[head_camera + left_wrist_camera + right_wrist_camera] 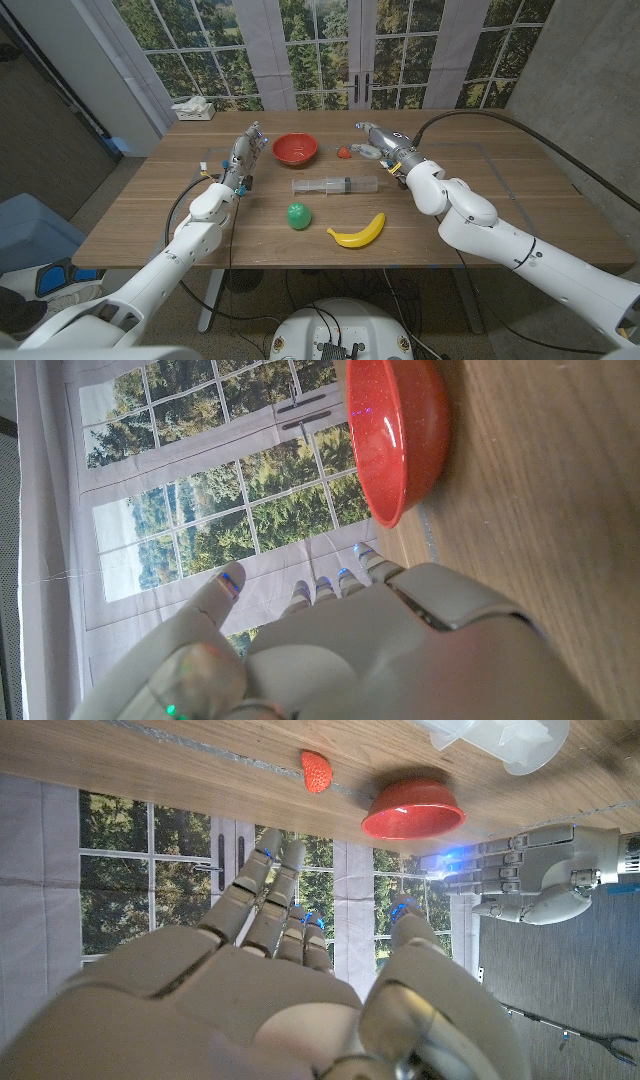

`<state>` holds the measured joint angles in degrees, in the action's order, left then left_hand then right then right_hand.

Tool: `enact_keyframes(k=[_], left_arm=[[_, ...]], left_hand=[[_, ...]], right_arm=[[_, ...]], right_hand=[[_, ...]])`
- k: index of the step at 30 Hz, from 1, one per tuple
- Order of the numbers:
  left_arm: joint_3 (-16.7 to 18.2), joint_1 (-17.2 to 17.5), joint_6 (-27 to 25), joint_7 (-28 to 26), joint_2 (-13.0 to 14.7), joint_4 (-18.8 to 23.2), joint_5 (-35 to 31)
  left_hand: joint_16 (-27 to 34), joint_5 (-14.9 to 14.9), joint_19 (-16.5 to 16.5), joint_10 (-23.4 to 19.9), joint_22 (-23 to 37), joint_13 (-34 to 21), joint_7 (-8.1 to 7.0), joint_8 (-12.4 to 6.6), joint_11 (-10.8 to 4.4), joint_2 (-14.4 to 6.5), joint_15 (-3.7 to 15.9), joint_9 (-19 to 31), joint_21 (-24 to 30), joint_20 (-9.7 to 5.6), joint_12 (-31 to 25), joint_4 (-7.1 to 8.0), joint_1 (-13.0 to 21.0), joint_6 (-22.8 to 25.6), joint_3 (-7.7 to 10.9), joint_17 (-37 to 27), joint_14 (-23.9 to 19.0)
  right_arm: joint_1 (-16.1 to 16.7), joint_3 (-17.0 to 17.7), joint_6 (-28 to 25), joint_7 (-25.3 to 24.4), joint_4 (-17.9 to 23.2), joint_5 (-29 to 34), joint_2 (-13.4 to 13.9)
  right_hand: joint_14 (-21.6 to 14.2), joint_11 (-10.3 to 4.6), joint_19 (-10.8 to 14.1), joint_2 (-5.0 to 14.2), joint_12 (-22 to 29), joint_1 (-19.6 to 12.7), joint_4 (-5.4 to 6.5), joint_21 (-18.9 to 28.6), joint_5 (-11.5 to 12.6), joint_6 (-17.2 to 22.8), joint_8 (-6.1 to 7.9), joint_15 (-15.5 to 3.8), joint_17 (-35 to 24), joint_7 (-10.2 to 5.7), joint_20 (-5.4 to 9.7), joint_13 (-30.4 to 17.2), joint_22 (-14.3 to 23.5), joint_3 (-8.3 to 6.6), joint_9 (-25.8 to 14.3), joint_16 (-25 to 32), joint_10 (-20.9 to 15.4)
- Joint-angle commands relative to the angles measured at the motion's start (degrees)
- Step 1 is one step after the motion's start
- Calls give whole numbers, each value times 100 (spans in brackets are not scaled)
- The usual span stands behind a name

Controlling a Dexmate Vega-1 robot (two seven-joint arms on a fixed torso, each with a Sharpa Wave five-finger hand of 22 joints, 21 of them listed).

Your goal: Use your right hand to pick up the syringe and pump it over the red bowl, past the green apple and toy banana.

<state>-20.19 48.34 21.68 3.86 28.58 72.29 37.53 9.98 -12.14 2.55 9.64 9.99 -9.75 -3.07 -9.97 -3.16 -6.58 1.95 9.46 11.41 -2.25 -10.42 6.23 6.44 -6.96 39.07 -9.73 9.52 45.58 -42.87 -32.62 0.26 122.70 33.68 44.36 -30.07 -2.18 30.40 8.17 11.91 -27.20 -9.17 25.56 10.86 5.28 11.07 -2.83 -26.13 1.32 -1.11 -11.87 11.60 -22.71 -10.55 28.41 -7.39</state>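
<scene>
Wooden surface (500,215) before tall garden windows: the syringe (335,185) lies untouched at centre, red bowl (295,149) at its 11 o'clock, green apple (298,214) and toy banana (358,232) toward 6. Right hand (380,143), fingers spread and empty, waits at 1 o'clock; reaching down to grasp comes next, I judge

From my right wrist view the syringe (497,740) is cut off at the picture's edge, so I see only its blurred plunger end. In my left wrist view the edge clips the red bowl (397,435). In the head view my right hand (372,141) appears just beside the small strawberry (344,152).
</scene>
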Motion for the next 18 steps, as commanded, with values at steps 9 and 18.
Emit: enact_keyframes(k=[9,18], left_arm=[[-4,70,-31,-39,41,155,-14],[26,147,-46,-131,75,265,-23]], left_hand=[[32,-37,9,93,14,-22,30,-47,45,-379,291,32,12,-495,-40,13,-21,3,18,-16,341],[31,-38,9,95,14,-22,37,-48,45,-375,286,32,11,-491,-38,15,-28,11,20,-16,339]], right_arm=[[-221,-474,-361,921,130,1175,-67],[-189,-497,-216,1119,96,1480,-148]], right_hand=[[-675,-22,539,-272,92,-655,-100,433,-36,123,67,-691,-1044,17,119,-55,143,80,-27,1022,-247],[-876,-52,772,-319,103,-977,-60,673,-73,123,74,-807,-1662,-13,237,-82,215,151,-36,1608,-365]])
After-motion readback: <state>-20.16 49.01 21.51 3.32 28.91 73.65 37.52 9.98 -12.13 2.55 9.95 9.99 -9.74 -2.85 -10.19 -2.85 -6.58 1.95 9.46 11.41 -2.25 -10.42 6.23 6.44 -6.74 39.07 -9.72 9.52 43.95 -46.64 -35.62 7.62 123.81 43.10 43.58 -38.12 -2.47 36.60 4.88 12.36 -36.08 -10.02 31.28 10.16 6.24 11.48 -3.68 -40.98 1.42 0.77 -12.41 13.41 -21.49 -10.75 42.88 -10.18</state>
